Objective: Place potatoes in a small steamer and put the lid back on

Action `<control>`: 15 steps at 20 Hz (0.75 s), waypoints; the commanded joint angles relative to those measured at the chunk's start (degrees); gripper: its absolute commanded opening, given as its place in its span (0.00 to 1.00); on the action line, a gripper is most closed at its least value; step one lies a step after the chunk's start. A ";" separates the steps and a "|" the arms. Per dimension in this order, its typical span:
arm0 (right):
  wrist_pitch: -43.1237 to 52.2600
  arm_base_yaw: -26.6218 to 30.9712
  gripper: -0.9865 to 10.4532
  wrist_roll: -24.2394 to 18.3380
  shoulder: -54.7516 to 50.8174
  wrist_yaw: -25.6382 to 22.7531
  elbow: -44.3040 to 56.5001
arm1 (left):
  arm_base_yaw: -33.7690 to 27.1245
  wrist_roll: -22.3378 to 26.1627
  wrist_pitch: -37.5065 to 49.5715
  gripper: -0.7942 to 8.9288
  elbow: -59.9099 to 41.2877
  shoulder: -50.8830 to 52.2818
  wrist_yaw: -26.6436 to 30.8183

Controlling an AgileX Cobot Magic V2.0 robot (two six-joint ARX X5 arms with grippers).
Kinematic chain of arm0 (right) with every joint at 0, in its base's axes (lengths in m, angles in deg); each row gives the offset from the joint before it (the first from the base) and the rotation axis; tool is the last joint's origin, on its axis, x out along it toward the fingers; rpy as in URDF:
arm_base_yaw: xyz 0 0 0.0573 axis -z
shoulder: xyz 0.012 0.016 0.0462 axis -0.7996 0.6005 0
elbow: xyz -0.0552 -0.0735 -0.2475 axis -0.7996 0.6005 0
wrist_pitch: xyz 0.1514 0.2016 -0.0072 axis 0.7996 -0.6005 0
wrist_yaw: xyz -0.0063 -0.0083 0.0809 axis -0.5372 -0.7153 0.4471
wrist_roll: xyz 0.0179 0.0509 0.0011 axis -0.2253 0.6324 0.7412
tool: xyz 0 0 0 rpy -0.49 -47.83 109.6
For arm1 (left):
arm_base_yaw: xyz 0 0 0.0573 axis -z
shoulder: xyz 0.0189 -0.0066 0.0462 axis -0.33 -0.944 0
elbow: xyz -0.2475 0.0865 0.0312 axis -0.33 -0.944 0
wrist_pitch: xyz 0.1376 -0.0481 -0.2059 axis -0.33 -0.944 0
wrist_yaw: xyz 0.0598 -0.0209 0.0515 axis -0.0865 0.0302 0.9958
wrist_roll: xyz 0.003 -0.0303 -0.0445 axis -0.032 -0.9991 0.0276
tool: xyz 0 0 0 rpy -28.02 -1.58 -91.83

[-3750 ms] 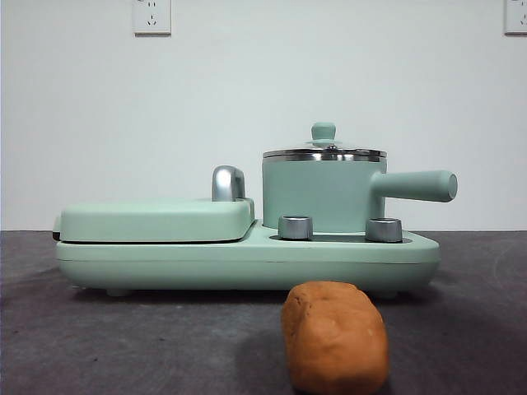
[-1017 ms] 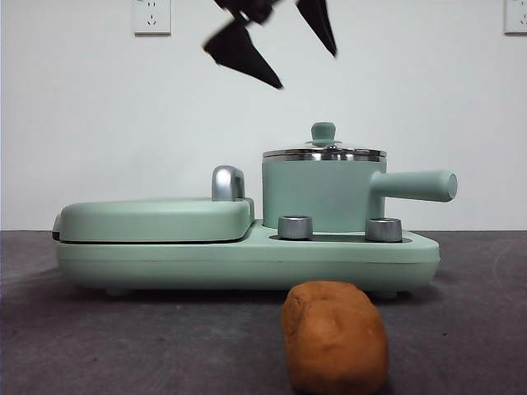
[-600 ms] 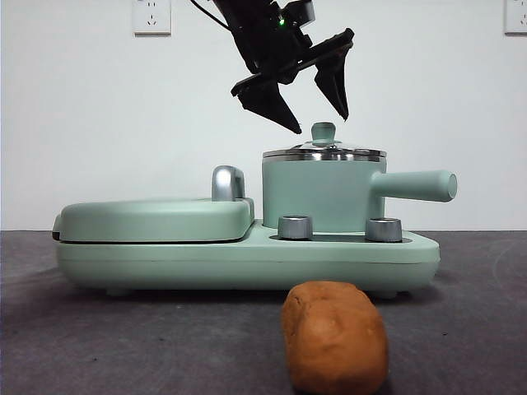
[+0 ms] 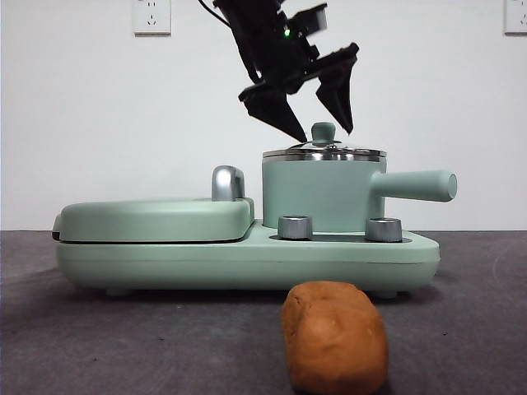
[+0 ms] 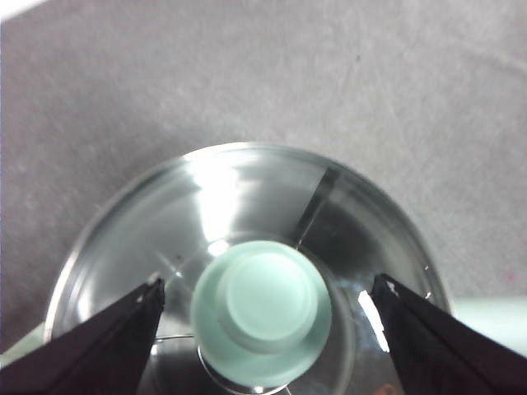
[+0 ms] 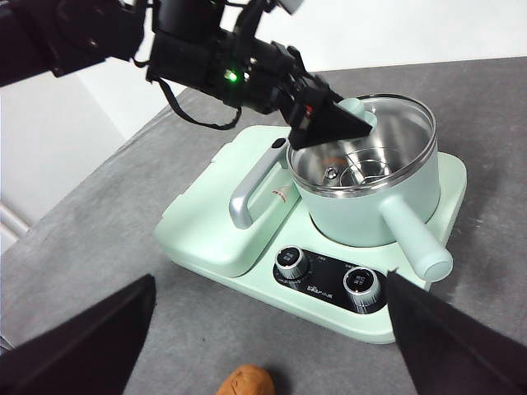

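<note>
The left claw [image 4: 319,123] hangs with its jaws spread either side of the knob of the lid [image 5: 262,309], apparently to lift it off the steamer [image 4: 323,196] so the potato [image 4: 334,336], lying on the surface [image 4: 123,337] in front, can go in.

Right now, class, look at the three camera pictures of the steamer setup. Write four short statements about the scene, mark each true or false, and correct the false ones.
1. The lid sits on the small steamer. True.
2. The left tool is shut on the lid's knob. False: its jaws stand open, one on each side of the knob, not gripping it.
3. The potato is inside the steamer. False: it lies on the table in front of the appliance.
4. The right tool is open and holds nothing. True.
</note>
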 commanded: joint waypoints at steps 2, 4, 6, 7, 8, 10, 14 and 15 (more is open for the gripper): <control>0.37 -0.09 0.47 -0.07 0.28 0.04 -1.01 | 0.74 0.63 1.14 0.49 1.81 -2.32 0.11; 0.35 -0.09 0.47 -0.07 0.28 0.04 -1.01 | 0.76 0.63 1.25 0.43 1.81 -2.43 0.11; 0.33 -0.09 0.47 -0.07 0.28 0.04 -1.01 | 0.79 0.63 1.27 0.28 1.81 -2.43 0.13; 0.35 -0.07 0.47 -0.07 0.28 0.04 -1.01 | 0.79 0.63 1.25 0.22 1.81 -2.43 0.11; 0.35 -0.07 0.47 -0.07 0.28 0.04 -1.01 | 0.79 0.63 1.27 0.17 1.81 -2.43 0.13; 0.33 -0.07 0.47 -0.07 0.28 0.04 -1.01 | 0.81 0.59 1.29 0.12 1.84 -2.40 0.11; -1.27 -0.09 0.47 -0.07 0.33 0.00 -1.01 | 0.79 0.39 -2.58 0.11 4.57 -2.16 0.13; -2.12 -0.09 0.47 -0.07 0.44 -0.02 -1.01 | 0.76 0.37 -3.96 0.11 5.95 -2.16 0.13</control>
